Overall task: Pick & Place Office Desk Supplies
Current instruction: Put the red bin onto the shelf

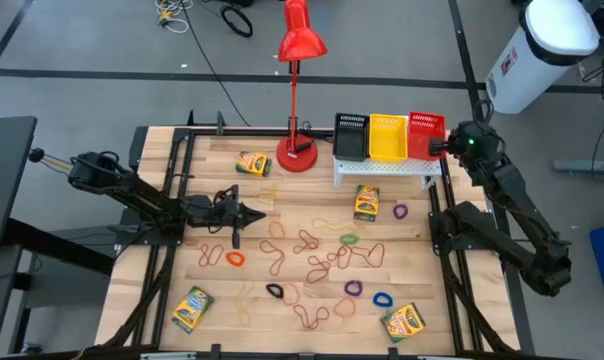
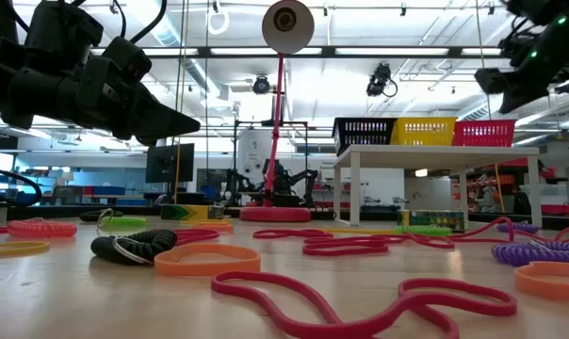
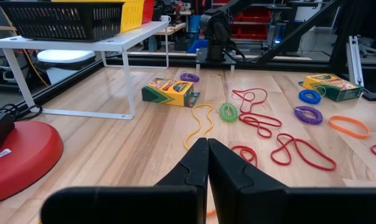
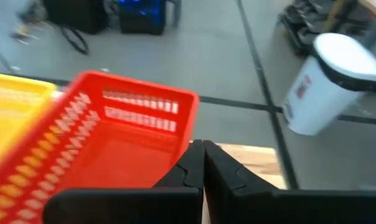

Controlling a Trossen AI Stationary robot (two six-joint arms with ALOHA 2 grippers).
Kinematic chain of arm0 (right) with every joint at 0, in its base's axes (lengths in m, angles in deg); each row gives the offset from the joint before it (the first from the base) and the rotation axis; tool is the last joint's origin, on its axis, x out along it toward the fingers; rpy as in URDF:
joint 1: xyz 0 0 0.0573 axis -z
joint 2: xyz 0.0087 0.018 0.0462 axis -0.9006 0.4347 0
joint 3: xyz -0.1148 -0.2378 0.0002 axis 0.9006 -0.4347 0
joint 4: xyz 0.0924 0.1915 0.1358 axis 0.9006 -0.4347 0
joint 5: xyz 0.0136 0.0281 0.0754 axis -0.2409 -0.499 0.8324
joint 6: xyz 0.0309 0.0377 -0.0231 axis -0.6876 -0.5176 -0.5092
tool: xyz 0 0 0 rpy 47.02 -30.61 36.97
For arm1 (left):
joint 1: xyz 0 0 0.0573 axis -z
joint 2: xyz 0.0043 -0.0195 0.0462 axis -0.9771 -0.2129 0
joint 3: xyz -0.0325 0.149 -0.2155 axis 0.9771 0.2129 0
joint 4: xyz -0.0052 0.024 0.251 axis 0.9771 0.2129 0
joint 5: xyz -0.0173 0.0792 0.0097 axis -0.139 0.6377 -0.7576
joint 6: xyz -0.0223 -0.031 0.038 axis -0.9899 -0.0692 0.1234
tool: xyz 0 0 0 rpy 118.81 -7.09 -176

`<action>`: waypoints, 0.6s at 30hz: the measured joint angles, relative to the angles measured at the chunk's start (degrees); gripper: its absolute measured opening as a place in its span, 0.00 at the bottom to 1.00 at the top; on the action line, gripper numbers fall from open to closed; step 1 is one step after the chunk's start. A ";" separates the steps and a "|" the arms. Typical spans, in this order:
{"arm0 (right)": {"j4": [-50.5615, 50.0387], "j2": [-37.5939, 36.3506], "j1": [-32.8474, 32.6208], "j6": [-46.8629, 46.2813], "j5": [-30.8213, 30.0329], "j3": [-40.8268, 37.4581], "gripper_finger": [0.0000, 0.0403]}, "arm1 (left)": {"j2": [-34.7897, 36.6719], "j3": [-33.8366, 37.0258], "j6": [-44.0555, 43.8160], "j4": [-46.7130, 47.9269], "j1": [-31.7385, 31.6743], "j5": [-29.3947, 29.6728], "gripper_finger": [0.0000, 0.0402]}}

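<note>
The left jaws (image 1: 254, 214) are pressed together, above the bench (image 1: 212, 160). Just past their tips lie many rubber bands (image 1: 322, 255), spread over the middle of the bench. Farther ahead of them sits one crayon box (image 1: 367, 201), right in front of a little shelf (image 1: 387, 165). Three bins (image 1: 388, 135) stand side by side on that shelf. The lamp (image 1: 298, 150) stands off to one side of the left jaws, with another crayon box (image 1: 253, 163) next to its base. Two more crayon boxes (image 1: 192, 308) lie near the front edge.

The right jaws (image 1: 446, 146) are pressed together too, right beside the end bin (image 4: 122, 149), close to its rim.
</note>
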 joint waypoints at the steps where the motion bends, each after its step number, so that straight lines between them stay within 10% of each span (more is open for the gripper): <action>1: -0.27 -0.94 0.00 -0.02 2.31 0.02 0.01 | 0.00 0.01 0.00 0.00 0.00 0.00 0.03; 9: 1.04 -6.78 -7.61 -0.10 17.38 0.04 0.00 | -0.02 0.02 0.00 -0.75 -0.01 0.00 0.03; 18: -2.56 -0.43 -26.12 -8.81 3.89 0.04 0.00 | -0.02 0.03 -2.67 -3.22 -0.04 0.14 0.03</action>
